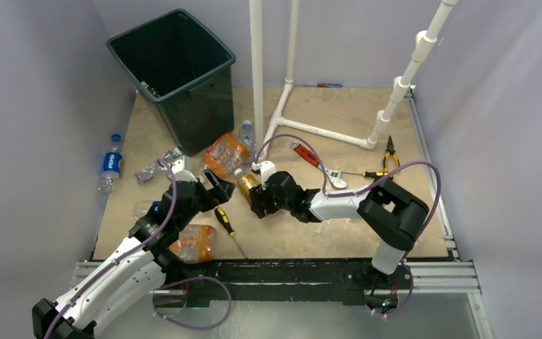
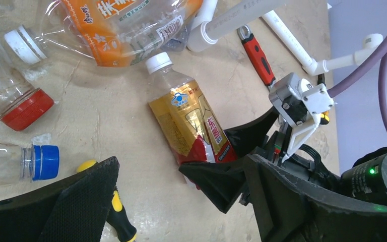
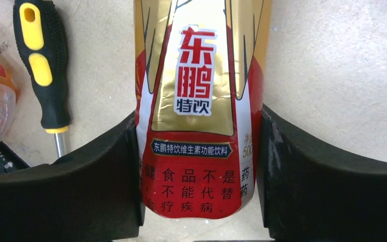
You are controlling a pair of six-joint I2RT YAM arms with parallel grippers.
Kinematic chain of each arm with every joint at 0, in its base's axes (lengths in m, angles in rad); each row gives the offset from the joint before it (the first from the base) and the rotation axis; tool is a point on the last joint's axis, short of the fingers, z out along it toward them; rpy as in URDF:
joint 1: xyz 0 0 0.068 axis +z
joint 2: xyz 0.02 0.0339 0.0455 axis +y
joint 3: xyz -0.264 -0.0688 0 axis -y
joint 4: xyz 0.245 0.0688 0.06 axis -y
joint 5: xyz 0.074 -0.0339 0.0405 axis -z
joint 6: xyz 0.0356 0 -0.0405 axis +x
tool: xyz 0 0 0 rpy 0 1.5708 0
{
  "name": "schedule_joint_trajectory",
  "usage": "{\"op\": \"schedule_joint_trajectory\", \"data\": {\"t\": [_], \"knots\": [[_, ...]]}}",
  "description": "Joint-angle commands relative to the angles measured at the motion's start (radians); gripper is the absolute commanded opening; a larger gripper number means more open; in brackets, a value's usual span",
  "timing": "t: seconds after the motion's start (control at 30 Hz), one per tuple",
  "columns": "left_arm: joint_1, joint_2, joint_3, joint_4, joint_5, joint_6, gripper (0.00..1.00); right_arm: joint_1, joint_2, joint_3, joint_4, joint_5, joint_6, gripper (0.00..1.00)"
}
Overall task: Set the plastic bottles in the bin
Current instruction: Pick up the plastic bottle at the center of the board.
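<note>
Right gripper (image 3: 199,156) clamps the base of a gold-red labelled clear plastic bottle (image 3: 201,85), cap pointing away. Large dark green square plastic bin (image 1: 197,113) lies beyond, leftward. Left gripper (image 2: 151,194) spread, empty.

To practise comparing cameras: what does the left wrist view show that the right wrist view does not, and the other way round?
Only the left wrist view: the white cap of the gold bottle, a red-capped bottle, a blue-capped bottle, the red wrench and white pipes. Only the right wrist view: both pads of the right gripper pressed against the label's sides. Both: the gold bottle and a yellow-and-black screwdriver.
</note>
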Motion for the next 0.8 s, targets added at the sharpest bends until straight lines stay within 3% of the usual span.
{"op": "schedule_joint_trajectory", "data": {"t": [0.0, 0.23, 0.4, 0.5, 0.6, 0.77], "knots": [[-0.001, 0.0, 0.045, 0.017, -0.012, 0.018, 0.95, 0.011, -0.092, -0.026, 0.033, 0.041, -0.006, 0.6], [-0.002, 0.009, 0.11, 0.06, 0.009, 0.09, 0.95, 0.038, -0.445, -0.312, 0.249, -0.002, -0.004, 0.49], [-0.001, -0.023, 0.104, 0.283, 0.117, 0.128, 0.95, 0.056, -0.717, -0.492, 0.44, -0.11, 0.028, 0.48], [-0.001, -0.037, 0.082, 0.529, 0.216, 0.123, 0.95, 0.059, -0.793, -0.527, 0.498, -0.139, 0.055, 0.48], [-0.001, -0.007, 0.096, 0.654, 0.327, 0.128, 0.95, 0.059, -0.852, -0.566, 0.583, -0.148, 0.091, 0.47], [0.0, 0.115, 0.175, 0.687, 0.485, 0.14, 0.92, 0.059, -0.878, -0.592, 0.678, -0.168, 0.12, 0.45]]}}
